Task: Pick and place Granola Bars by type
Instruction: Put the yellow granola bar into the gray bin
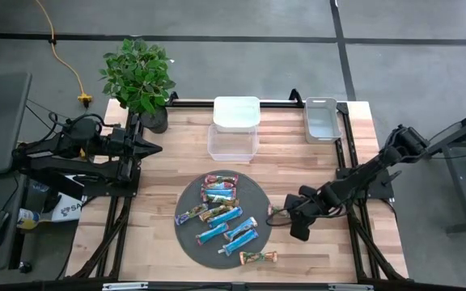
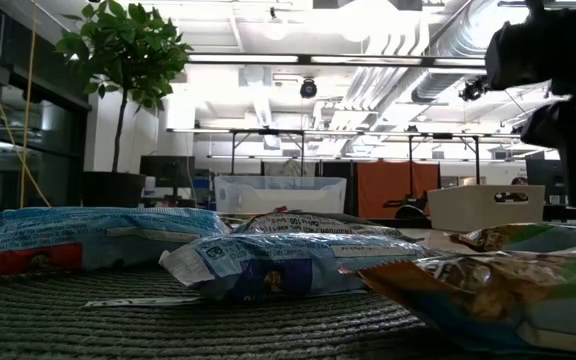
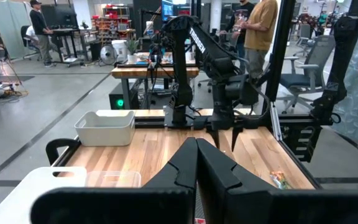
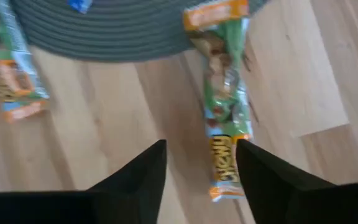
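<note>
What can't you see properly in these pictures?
- High view: the words on the granola bars on the round mat are too small to read.
- High view: the right gripper covers part of a green bar.
- Right wrist view: the green bar is blurry, and the mat is cut off by the edge.
- Low view: the near bars hide the table behind them.

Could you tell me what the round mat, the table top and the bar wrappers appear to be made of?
The round mat looks like woven or corded fabric, dark grey and matte: the low view shows ribbed rows. The table top seems to be wood, pale planks with visible grain. The granola bars have shiny, crinkled wrappers, probably plastic film or foil.
</note>
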Controlling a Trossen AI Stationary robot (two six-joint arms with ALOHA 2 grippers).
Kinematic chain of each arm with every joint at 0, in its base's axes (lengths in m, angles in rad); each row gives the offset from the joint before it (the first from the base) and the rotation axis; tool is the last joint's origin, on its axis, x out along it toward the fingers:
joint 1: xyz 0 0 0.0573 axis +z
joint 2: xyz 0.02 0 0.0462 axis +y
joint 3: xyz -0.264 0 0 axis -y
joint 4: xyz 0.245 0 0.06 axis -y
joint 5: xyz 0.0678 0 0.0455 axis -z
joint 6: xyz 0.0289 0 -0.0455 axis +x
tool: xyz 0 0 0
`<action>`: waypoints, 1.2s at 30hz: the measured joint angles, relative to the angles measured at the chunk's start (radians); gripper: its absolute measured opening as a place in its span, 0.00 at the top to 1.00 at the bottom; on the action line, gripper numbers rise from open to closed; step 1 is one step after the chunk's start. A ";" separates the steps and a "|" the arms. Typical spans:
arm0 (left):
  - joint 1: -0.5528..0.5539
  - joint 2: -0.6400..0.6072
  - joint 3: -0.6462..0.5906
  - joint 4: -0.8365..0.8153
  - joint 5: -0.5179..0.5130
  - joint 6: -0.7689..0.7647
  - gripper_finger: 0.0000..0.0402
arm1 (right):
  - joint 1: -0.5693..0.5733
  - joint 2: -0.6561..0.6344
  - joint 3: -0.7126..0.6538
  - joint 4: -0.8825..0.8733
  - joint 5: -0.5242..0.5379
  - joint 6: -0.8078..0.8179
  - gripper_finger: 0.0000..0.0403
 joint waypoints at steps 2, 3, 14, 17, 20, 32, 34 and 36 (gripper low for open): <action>0.000 0.000 0.000 0.000 0.000 0.000 1.00 | -0.010 0.000 -0.014 0.015 0.000 -0.002 0.50; 0.000 0.000 0.000 0.000 0.000 0.000 1.00 | -0.012 0.000 -0.020 0.017 0.000 -0.005 0.48; 0.000 0.000 0.000 0.000 0.000 0.000 1.00 | -0.048 0.000 -0.038 0.056 0.046 -0.159 0.43; 0.000 0.000 0.000 0.000 0.000 0.000 1.00 | -0.051 0.000 -0.038 0.065 0.049 -0.199 0.43; 0.000 0.000 0.000 0.000 0.000 0.000 1.00 | -0.050 0.000 -0.038 0.066 0.054 -0.214 0.43; 0.000 0.000 0.000 0.000 0.000 0.000 1.00 | -0.050 0.087 -0.038 0.109 0.024 -0.262 0.43; 0.000 0.000 0.000 0.000 0.000 0.000 1.00 | -0.050 0.107 -0.038 0.108 0.028 -0.254 0.43; 0.000 0.000 0.000 0.000 0.000 0.000 1.00 | -0.050 0.122 -0.038 0.108 0.027 -0.237 0.43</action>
